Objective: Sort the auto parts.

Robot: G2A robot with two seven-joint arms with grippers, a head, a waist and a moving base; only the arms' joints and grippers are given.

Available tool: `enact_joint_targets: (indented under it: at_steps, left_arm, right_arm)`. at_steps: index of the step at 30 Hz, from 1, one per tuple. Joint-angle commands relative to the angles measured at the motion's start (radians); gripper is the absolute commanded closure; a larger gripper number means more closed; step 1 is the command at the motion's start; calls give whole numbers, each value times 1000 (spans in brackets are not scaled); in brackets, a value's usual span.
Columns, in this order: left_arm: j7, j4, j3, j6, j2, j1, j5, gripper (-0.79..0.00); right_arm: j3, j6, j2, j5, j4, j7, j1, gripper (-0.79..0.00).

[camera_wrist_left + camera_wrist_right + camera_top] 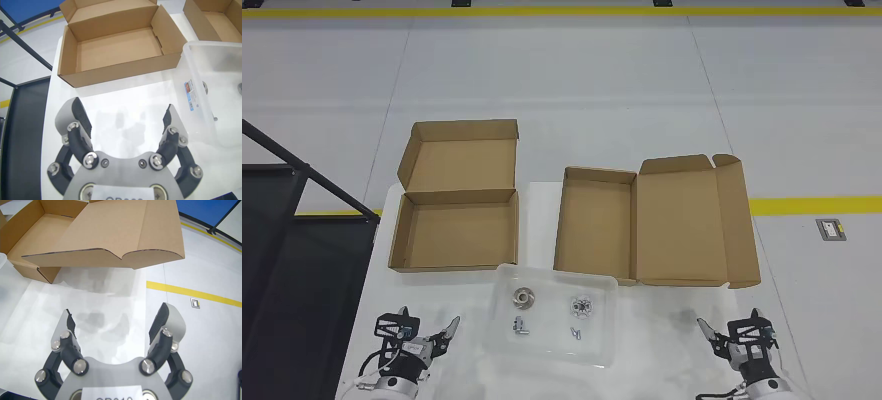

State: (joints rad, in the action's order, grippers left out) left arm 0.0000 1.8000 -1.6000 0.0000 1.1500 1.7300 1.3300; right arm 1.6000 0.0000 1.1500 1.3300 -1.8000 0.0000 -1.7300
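White table (464, 292) set with a clear plastic bin (552, 268) of auto parts (525, 297).
Left gripper (122, 106) and right gripper (115, 308) (both empty) are held open either side.

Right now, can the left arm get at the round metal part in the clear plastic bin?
Probably yes: the left fingers are open beside the lidless clear plastic bin, and the round metal part lies on that side.

On my left gripper (123, 106) I see silver-grey metal fingers faced with black ribbed pads (83, 116), black linkage arms (77, 144) and round silver screws (90, 158) on a grey plate (122, 170). A white label (121, 192) sits at the frame's lower edge. My right gripper (115, 308) has the same build and colours.
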Motion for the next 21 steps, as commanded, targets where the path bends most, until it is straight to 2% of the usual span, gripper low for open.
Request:
enact_joint_targets:
  at_steps: [1,13,17,21]
  left_arm:
    - [0,0,0,0,0,0,0,-784]
    - [7,10,2,-20,0,0,-4,-785]
    - [47,30,-16,-12,3,9,-39,-785]
    - [86,46,-32,9,7,28,-66,-785]
  right_arm:
    - [0,0,0,0,0,0,0,-784]
    - [-3,-8,0,11,-17,-6,4,-785]
    - [-5,-85,-4,43,-107,-14,-2,-785]
    - [-14,-193,-10,99,-214,33,7,-785]
